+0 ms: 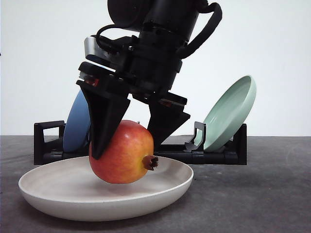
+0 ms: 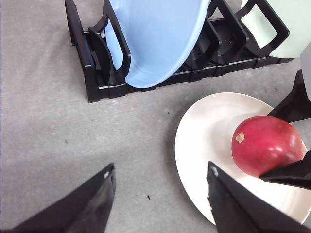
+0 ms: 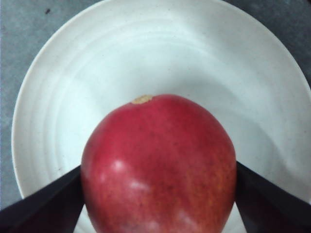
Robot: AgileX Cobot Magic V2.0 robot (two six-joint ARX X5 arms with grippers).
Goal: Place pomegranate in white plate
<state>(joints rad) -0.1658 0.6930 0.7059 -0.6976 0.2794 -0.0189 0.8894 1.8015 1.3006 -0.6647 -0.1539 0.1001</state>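
The pomegranate (image 1: 121, 153), red-orange with a yellowish blush and its small brown crown pointing sideways, hangs pinched between the right gripper (image 1: 130, 138) fingers over the white plate (image 1: 58, 194), apparently just clear of the plate's floor. Released from here it could roll on its round flank toward the raised rim (a shallow one), or a hard descent could tip the plate. The left gripper (image 2: 160, 194) hangs wide and empty just beside the plate, near the black rack (image 2: 92, 73) holding the blue plate (image 2: 155, 39).

No readable text, labels, brands or numbers anywhere.
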